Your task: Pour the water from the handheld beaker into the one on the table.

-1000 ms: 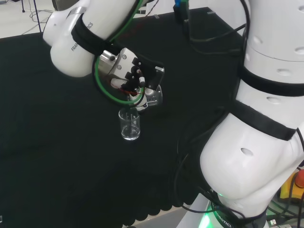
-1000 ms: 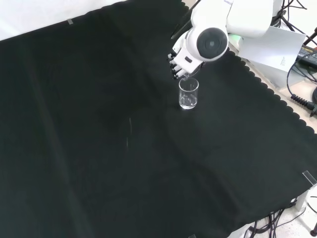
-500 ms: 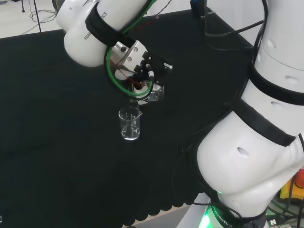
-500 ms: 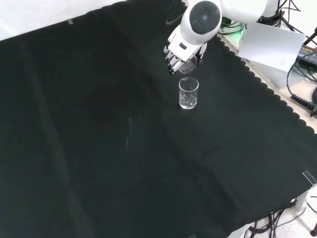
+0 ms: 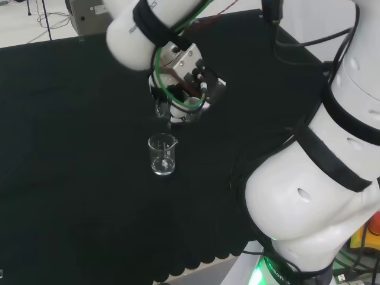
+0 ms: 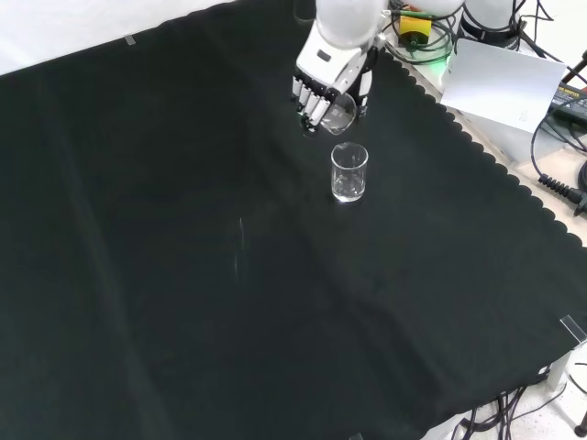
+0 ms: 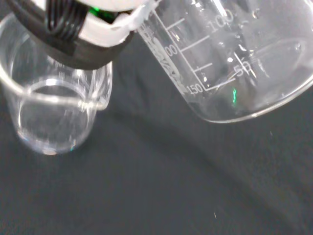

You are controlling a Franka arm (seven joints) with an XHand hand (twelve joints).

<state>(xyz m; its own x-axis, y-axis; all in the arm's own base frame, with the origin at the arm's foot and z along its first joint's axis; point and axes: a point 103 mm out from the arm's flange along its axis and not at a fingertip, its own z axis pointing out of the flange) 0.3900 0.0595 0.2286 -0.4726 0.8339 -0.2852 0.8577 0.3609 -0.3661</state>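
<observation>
Your robot hand has its fingers curled round a clear glass handheld beaker, which hangs tilted in the air just above and beyond the beaker on the surface in the front view, apart from it. That standing beaker is upright on the black cloth, clear glass with a pouring lip, and you can see a shallow layer of water at its bottom. In the wrist view the held beaker shows white graduation marks on its wall, with the standing beaker near it.
</observation>
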